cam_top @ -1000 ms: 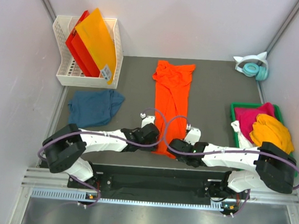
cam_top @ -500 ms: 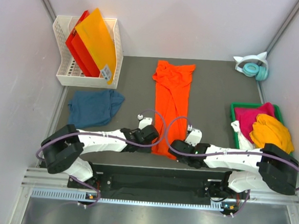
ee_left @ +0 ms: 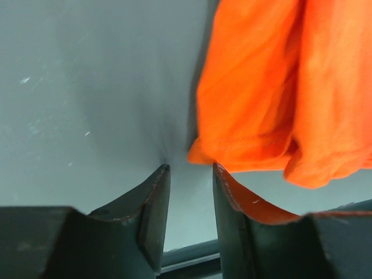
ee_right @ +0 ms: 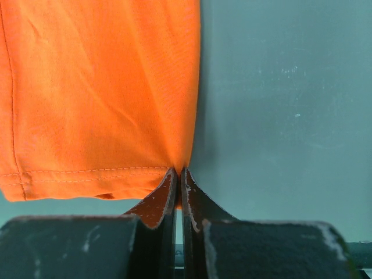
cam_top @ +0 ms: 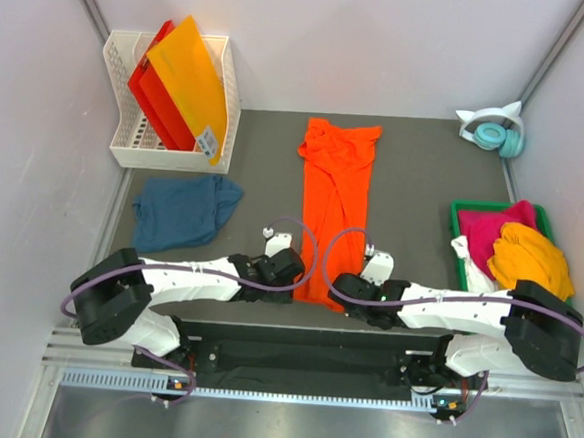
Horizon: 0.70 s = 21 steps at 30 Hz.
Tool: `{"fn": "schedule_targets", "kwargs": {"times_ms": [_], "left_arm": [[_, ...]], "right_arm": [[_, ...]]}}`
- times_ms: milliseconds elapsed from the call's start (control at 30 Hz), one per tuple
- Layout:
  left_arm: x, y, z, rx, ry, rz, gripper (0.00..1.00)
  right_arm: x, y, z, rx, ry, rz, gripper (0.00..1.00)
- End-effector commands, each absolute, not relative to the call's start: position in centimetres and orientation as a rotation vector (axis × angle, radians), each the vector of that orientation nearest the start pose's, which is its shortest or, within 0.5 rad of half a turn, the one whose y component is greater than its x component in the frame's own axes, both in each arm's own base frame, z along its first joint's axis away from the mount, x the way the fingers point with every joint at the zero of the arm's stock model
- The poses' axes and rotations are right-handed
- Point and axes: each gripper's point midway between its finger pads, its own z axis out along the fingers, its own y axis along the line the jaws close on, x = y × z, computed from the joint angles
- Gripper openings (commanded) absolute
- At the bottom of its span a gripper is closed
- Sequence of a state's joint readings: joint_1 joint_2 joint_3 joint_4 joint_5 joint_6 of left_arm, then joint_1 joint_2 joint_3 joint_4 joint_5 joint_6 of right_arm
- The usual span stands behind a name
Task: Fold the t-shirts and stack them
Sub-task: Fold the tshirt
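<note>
The orange t-shirt (cam_top: 333,207) lies as a long strip down the middle of the table (cam_top: 424,188); the right gripper (ee_right: 178,174) is pinched tight on its near right hem corner; the left gripper (ee_left: 189,168) stands at the near left corner, jaws parted, holding nothing

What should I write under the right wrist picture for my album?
The right tool pinches the corner of the orange shirt lying on the grey table.
</note>
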<state>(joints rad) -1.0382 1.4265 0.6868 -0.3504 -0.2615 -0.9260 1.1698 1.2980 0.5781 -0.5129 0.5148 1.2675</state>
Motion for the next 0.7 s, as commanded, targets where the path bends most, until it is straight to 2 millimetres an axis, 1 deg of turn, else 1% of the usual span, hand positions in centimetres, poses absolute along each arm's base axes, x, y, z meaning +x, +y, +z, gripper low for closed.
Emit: {"fn": "schedule_targets", "kwargs": {"times_ms": [0,100,167,367,500,567,600,633,667], "left_arm": [[15.0,-22.6,1.7,0.071,2.66,-0.285,0.43],[15.3,-22.5,2.2,0.072,2.642,-0.288,0.45],[15.3,-22.6,2.2,0.083,2.642,-0.284,0.46],[15.9,-24.0,2.4,0.097,2.626,-0.328,0.47],[16.3,-25.0,4.1,0.088,2.586,-0.407,0.47],[16.6,-24.8,4.7,0.082,2.569,-0.4,0.48],[16.9,-25.0,5.5,0.082,2.551,-0.405,0.48],[17.2,-24.6,5.7,0.084,2.544,-0.372,0.48],[17.4,-24.6,6.1,0.09,2.532,-0.368,0.48]], "right_arm": [[11.2,18.6,-0.6,0.137,2.668,0.073,0.0],[11.2,18.7,-0.5,0.137,2.668,0.071,0.0],[11.2,18.7,-0.5,0.14,2.668,0.067,0.0],[11.3,18.9,-0.4,0.139,2.67,0.063,0.0],[11.2,18.7,-0.4,0.142,2.671,0.058,0.0],[11.3,18.8,-0.3,0.145,2.669,0.06,0.0],[11.3,18.8,-0.2,0.148,2.666,0.058,0.0],[11.4,18.8,-0.2,0.149,2.666,0.058,0.0],[11.4,18.8,-0.2,0.15,2.667,0.056,0.0]]}}
